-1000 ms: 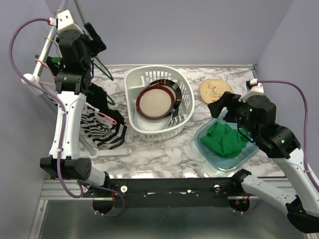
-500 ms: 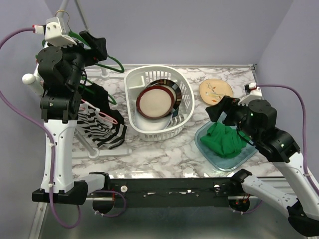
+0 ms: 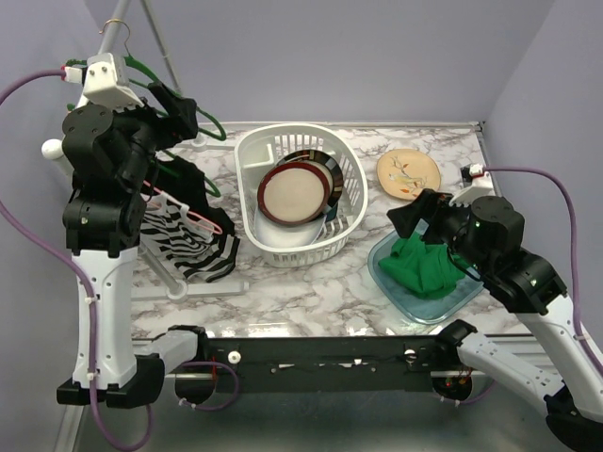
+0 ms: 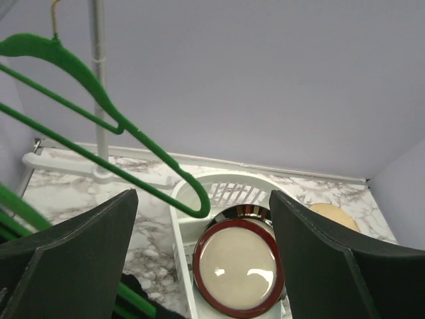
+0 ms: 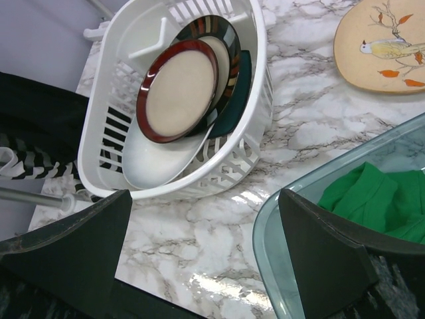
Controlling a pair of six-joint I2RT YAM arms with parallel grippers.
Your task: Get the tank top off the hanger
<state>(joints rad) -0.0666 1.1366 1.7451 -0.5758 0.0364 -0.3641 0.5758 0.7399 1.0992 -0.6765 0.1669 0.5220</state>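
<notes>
A green tank top (image 3: 424, 264) lies bunched in a clear glass dish (image 3: 429, 306) at the right; it also shows in the right wrist view (image 5: 378, 196). A bare green hanger (image 3: 200, 129) hangs from the rack at the far left and crosses the left wrist view (image 4: 119, 126). My left gripper (image 3: 184, 111) is open and empty, high up beside the hanger; the hanger's end sits just above the gap between its fingers (image 4: 202, 266). My right gripper (image 3: 415, 212) is open and empty over the dish's left rim (image 5: 206, 252).
A white basket (image 3: 283, 132) with stacked plates stands mid-table. A tan bird plate (image 3: 408, 172) lies behind the dish. A zebra-striped garment (image 3: 184, 245) hangs on a pink hanger and a black one (image 3: 184, 179) on a green hanger low on the rack. The rack pole (image 3: 111, 42) rises at far left.
My left arm has drawn back and slightly up, with its gripper now beside the green hanger. My right gripper has shifted a little left and down over the dish rim.
</notes>
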